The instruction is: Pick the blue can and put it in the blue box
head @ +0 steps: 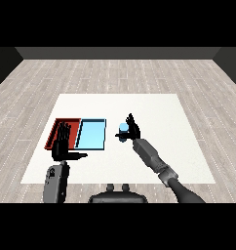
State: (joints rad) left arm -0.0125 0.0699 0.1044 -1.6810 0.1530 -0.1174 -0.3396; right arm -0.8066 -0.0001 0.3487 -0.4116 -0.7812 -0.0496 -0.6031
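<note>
While my right robot hand [133, 129] curls round the blue can [123, 130], the can sits upright at that hand's left side, just right of the light blue tray [92, 134] and outside it. Left of that tray, touching it, lies the red tray [59, 128]. My left robot hand [63, 144] hangs over the red tray, fingers straight, thumb pointing toward the blue tray, above the white desk [154, 110].

The bench [154, 146] is showing a smooth, matt white top. The floor [115, 73] is looking like pale grey wood planks. The red tray [56, 128] and blue tray [90, 134] are appearing as plain matt plastic, and both forearms are looking like dull grey metal.
</note>
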